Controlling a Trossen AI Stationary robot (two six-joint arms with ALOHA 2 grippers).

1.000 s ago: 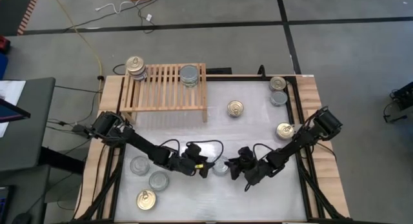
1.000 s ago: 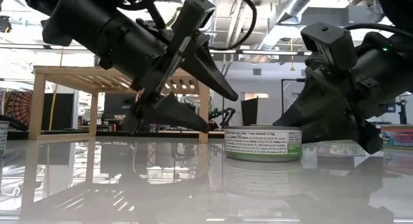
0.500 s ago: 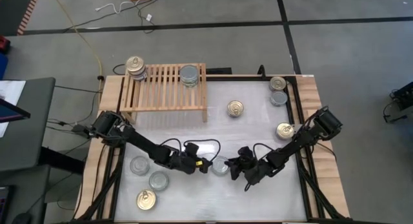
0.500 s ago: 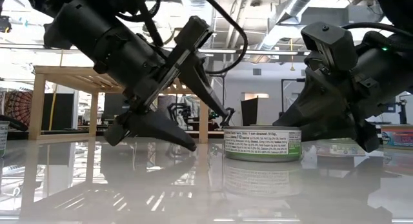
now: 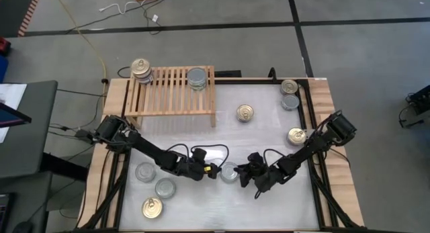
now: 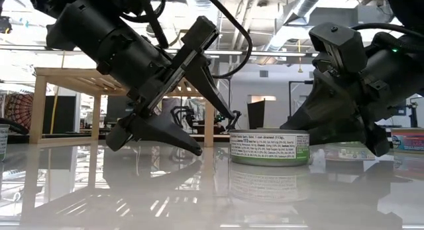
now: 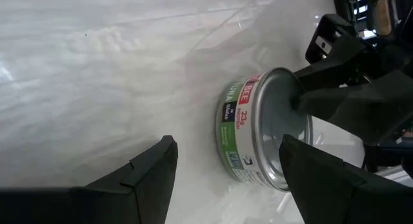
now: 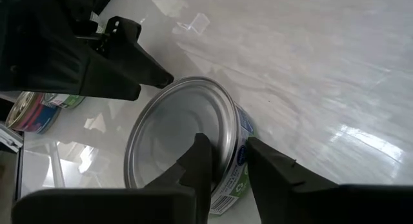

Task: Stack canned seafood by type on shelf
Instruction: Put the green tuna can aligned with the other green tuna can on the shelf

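Left gripper (image 6: 199,134), jaws still spread and empty, has dropped to table height beside the silver-topped can (image 5: 230,172) at mid-table, well short of the shelf (image 5: 171,92), while right gripper (image 8: 222,162) straddles its rim, suggesting a handover.

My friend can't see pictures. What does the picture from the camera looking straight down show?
Two dark robot arms meet near the front of a white table, the left gripper and right gripper on either side of one short, silver-topped round tin. Behind stands a light-wood slatted shelf holding stacked tins, with more tins scattered around.
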